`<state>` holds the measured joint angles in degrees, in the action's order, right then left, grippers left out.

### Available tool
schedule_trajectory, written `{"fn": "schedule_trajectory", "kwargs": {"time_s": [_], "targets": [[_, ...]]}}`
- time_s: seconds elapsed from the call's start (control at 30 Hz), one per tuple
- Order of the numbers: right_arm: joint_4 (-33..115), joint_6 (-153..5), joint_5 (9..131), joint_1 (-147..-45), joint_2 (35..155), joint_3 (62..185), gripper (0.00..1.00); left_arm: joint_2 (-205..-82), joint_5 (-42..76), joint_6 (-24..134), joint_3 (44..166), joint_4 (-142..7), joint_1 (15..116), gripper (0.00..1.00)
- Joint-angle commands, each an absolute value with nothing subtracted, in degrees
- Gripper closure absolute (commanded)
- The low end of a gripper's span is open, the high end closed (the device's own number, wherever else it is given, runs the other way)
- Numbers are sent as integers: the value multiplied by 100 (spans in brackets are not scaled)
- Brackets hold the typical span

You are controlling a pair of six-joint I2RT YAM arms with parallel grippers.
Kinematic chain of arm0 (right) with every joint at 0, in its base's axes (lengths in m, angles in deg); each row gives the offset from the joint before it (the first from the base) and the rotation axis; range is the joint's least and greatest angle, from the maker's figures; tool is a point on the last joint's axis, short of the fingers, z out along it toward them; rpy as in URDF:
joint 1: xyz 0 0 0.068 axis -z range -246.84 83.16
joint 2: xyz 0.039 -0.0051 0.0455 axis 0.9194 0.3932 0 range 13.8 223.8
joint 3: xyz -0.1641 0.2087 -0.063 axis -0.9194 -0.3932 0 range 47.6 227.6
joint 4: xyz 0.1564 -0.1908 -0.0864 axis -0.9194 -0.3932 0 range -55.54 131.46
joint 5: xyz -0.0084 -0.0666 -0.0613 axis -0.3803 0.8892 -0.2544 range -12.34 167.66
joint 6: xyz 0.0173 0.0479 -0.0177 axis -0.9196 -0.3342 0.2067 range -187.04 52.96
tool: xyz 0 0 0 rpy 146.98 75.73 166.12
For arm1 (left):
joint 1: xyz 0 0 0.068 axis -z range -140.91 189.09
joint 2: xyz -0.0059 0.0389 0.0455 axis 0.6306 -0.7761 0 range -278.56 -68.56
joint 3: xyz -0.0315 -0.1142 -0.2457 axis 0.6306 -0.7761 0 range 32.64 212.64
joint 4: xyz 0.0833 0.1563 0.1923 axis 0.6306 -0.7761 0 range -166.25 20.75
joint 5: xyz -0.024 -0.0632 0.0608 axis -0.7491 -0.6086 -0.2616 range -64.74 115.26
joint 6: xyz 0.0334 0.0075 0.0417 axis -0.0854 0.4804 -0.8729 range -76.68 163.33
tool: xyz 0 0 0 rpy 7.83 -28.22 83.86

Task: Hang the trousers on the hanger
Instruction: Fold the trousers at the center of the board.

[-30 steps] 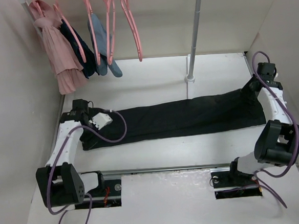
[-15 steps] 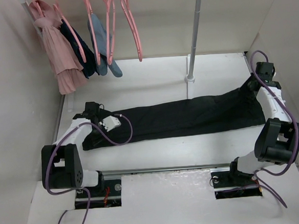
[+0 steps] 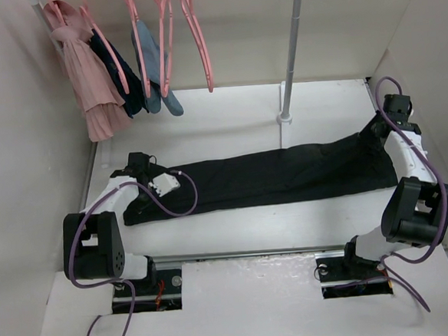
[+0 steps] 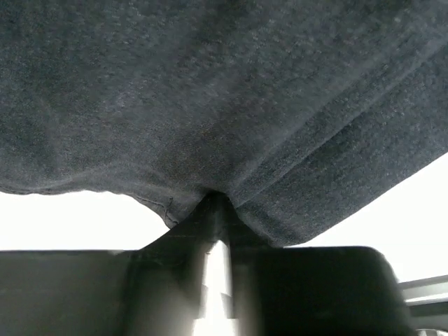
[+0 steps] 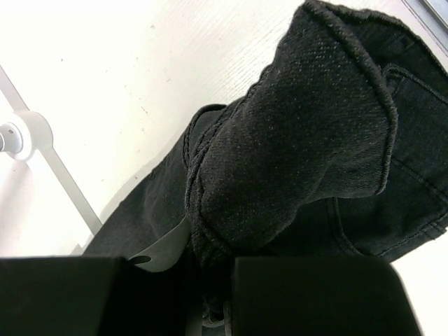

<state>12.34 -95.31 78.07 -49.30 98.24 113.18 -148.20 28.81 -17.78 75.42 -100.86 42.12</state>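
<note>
Three garments hang in a row at far left: pink ruffled garment [image 3: 89, 81] outermost, dark navy garment [image 3: 126, 89] beside it, blue-grey garment [image 3: 154, 69] next, partly overlapping the navy one. Grey metal pole [image 3: 292, 48] stands upright at far centre, its round white base [image 3: 285, 118] on the white table [image 3: 228, 114]. Metal rail [image 3: 253, 253] runs along the near edge. Plain pale walls [image 3: 23, 151] enclose the sides.

The trousers [image 3: 286, 175] lie across the table [image 3: 229, 125], before the pole [image 3: 291, 48], hangers [image 3: 203, 62] behind at left.
</note>
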Motion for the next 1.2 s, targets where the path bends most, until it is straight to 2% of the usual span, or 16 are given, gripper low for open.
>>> {"fn": "schedule_trajectory", "kwargs": {"time_s": [0.0,0.07,0.23,0.3,0.33,0.43,0.5,0.57,0.83,1.03,1.17], "targets": [[1370,-9481,7740,-4935,9764,11650,100,-14722,2720,-1697,7711,-10370,4234,80],[1369,-9481,7740,-4935,9826,11712,100,-14722,2667,-1749,7545,-10440,4234,43],[1369,-9481,7634,-4935,9826,11712,100,-14739,2464,-1908,7395,-10370,4234,34],[1369,-9481,7634,-4935,9826,11659,100,-14827,2604,-1838,7395,-10117,4234,39],[1369,-9481,7634,-4935,9826,11659,100,-14932,2683,-1776,7395,-10019,4234,56],[1369,-9420,7634,-4935,9764,11659,100,-15073,2737,-1601,7543,-9957,4234,83],[1317,-9420,7634,-4935,9712,11659,100,-15074,2737,-1600,7597,-10044,4234,89],[1316,-9420,7687,-4935,9712,11659,100,-15074,2667,-1600,7667,-10045,4234,100],[1264,-9420,7740,-4935,9659,11659,100,-14820,2614,-1495,7667,-10159,4234,100],[992,-9314,7801,-4742,9379,11940,100,-14345,2341,-1574,8589,-10966,3901,100],[929,-9384,7670,-4444,9089,11800,100,-14047,2394,-1679,8757,-11547,3839,100]]}}
